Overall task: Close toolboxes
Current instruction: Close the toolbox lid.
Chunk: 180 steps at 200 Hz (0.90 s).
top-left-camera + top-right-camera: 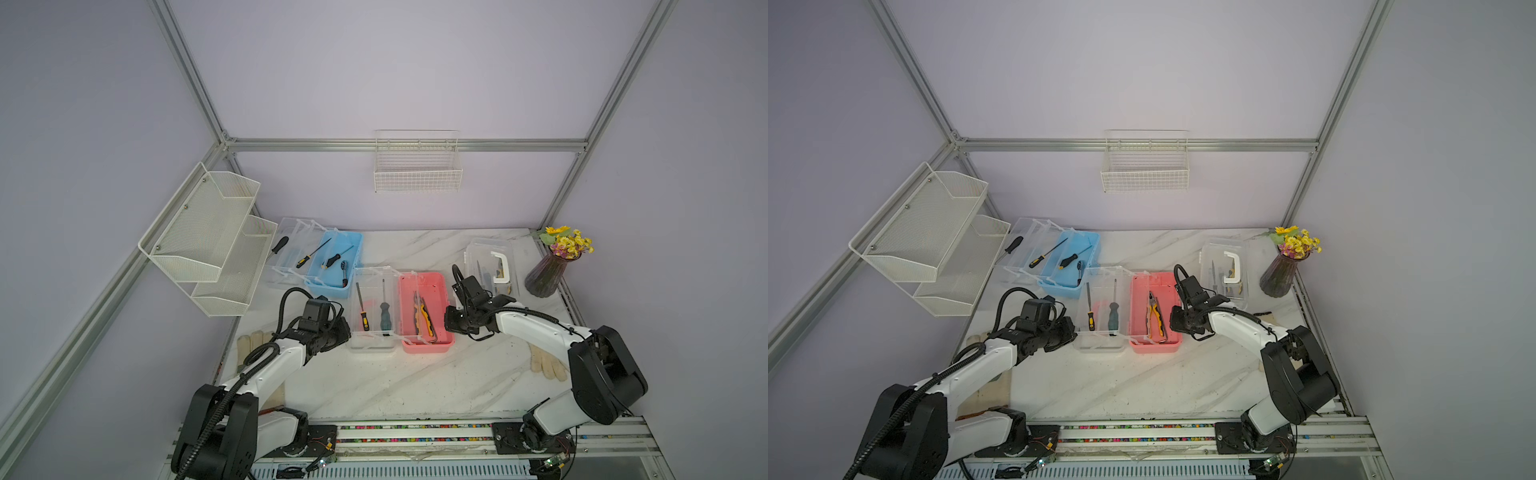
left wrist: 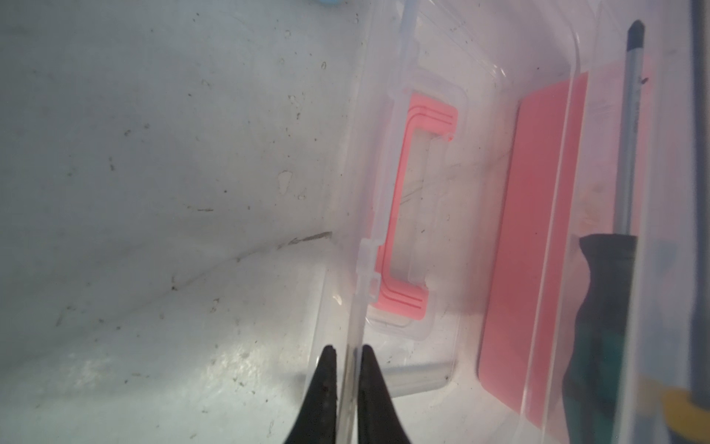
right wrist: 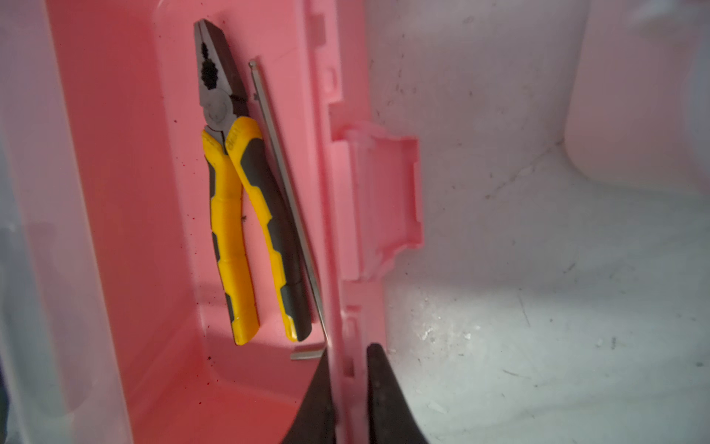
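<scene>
- My left fingers (image 2: 324, 392) are pinched narrow on the rim of the clear lid (image 2: 472, 161). My right fingers (image 3: 384, 392) are nipped on the side wall of the pink base (image 3: 134, 192), near its latch (image 3: 384, 200)
- The pink toolbox (image 1: 424, 311) lies open mid-tabletop (image 1: 415, 382), lid flat beside base, between my two arms
- Risk: both holds are thin pinches on slick plastic. I reckon the lid could slip free as it swings over, or the base could skid if the right hold gives
- Risk: a green-handled screwdriver (image 1: 384, 316) and a yellow-handled tool (image 1: 363, 309) lie in the lid half. Folding it over would likely spill them or jam the closing edge
- The base holds yellow pliers (image 3: 230, 200) and a hex key (image 3: 284, 184), whose bent end sits just beside my inner finger and could snag
- Behind, the blue toolbox (image 1: 336, 266) is open with screwdrivers inside; the white toolbox (image 1: 492, 266) looks shut, beside the vase (image 1: 544, 276)
</scene>
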Tool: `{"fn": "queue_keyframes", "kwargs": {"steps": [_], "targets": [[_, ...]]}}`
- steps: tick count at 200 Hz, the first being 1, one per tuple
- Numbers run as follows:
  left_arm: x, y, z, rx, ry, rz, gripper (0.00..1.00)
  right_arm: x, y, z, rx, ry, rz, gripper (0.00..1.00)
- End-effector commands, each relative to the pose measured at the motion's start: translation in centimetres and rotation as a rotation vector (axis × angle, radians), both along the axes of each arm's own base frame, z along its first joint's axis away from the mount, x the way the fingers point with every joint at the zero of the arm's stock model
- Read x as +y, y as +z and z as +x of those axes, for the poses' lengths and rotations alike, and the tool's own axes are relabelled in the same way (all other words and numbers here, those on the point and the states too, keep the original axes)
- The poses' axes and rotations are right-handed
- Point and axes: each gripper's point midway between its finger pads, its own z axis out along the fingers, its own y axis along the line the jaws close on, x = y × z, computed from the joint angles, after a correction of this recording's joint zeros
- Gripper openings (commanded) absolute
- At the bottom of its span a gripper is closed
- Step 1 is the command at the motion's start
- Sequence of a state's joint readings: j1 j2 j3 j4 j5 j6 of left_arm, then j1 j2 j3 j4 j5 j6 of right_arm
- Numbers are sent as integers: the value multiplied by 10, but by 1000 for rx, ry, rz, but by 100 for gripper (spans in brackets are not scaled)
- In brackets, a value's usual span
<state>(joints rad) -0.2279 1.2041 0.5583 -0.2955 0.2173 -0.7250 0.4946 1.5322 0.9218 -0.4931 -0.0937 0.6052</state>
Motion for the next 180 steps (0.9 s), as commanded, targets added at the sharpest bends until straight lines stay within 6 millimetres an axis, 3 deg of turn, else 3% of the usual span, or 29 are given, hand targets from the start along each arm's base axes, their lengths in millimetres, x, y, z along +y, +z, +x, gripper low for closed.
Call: {"fn": "queue_keyframes", "kwargs": {"steps": [1,73,105,180], "targets": [[12,5,-6,23,42,67,0,-6,-2,-2,-10,-10,-45,12],[8,47,-12,-9,-9,232,0,-15,3,-11,-49,5,-228,2],[5,59,-18,-8,-24,331,0,-8,8,-13,-85,22,-282,0],[-14,113,-23,-104,-74,469,0,13,15,-18,-123,53,-225,0]]}}
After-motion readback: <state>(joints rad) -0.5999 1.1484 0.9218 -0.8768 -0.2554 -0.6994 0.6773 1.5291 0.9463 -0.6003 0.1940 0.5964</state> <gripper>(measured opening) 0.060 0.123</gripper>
